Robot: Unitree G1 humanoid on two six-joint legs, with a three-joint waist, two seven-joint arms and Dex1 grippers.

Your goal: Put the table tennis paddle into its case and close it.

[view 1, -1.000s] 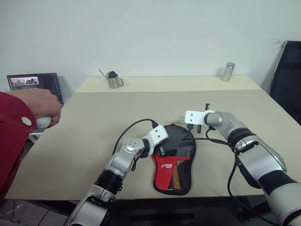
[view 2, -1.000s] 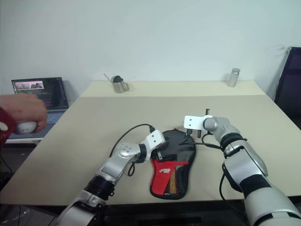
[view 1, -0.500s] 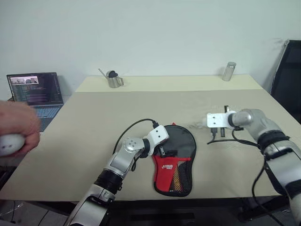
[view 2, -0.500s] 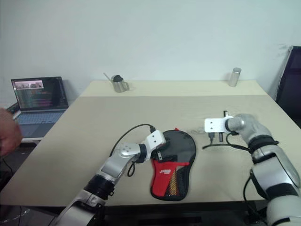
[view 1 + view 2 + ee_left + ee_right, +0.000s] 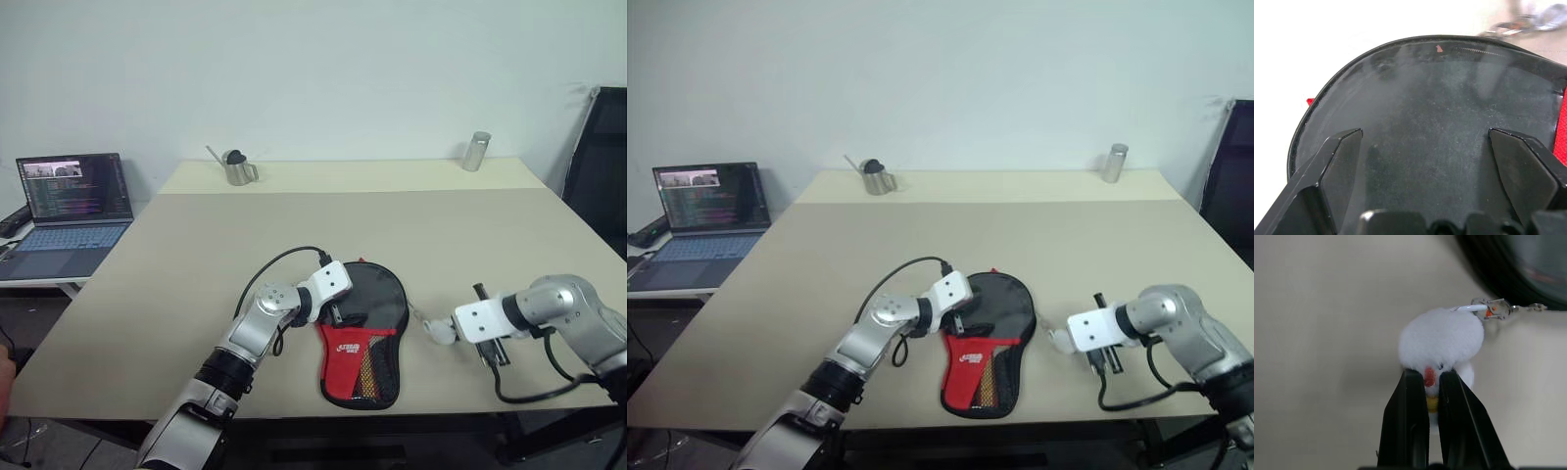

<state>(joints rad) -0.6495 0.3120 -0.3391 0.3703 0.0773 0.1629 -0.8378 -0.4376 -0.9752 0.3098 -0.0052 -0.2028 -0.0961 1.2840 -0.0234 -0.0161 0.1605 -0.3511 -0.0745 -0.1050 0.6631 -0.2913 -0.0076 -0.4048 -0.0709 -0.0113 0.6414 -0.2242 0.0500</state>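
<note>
The case (image 5: 361, 343), black on its round part and red with a mesh pocket lower down, lies flat near the table's front edge. My left gripper (image 5: 338, 314) rests on its left side. The fingers (image 5: 1339, 156) are open and spread wide over the black face (image 5: 1440, 122). Just right of the case, my right gripper (image 5: 1432, 381) is shut on the white duck charm (image 5: 1442, 338), also seen low over the table (image 5: 440, 331). A short chain (image 5: 1488, 309) links the charm to the case's edge. The paddle is hidden.
An open laptop (image 5: 73, 191) stands on a side stand to the left. A metal pitcher (image 5: 235, 166) and a metal cup (image 5: 475, 150) stand at the far edge of the table (image 5: 196, 245). A black chair (image 5: 600, 157) is at the right.
My right gripper has swung from the case's top edge round to its right side and nearer me, carrying the duck charm. The person's hand at the left has gone. The left gripper stayed.
</note>
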